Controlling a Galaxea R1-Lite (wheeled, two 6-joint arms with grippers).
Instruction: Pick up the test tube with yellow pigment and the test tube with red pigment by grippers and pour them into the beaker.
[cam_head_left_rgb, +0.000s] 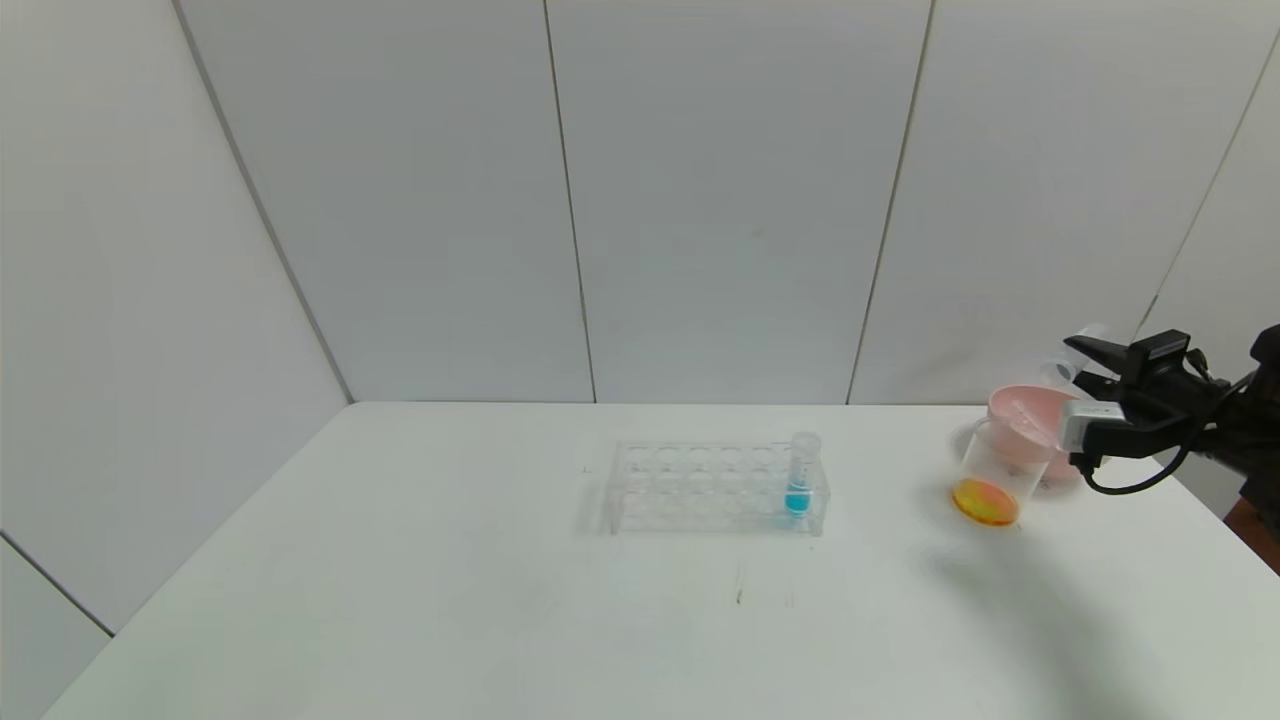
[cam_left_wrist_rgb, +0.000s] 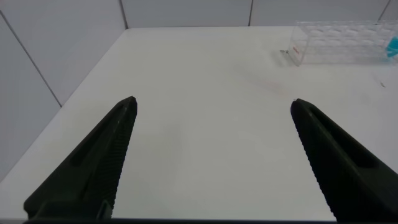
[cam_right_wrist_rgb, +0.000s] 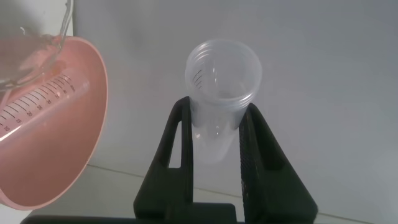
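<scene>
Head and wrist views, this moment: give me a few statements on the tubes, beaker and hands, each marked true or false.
1. The rack holds one tube, with blue liquid. True.
2. The beaker is empty. False: orange-yellow liquid lies at its bottom.
3. The right hand is shut on an empty tube. True: no liquid shows in it.
4. The left hand grips a tube. False: it is open and holds nothing, over bare table.
5. The pink bowl stands left of the rack. False: it is at the right, behind the beaker; a marked tube lies in it.
</scene>
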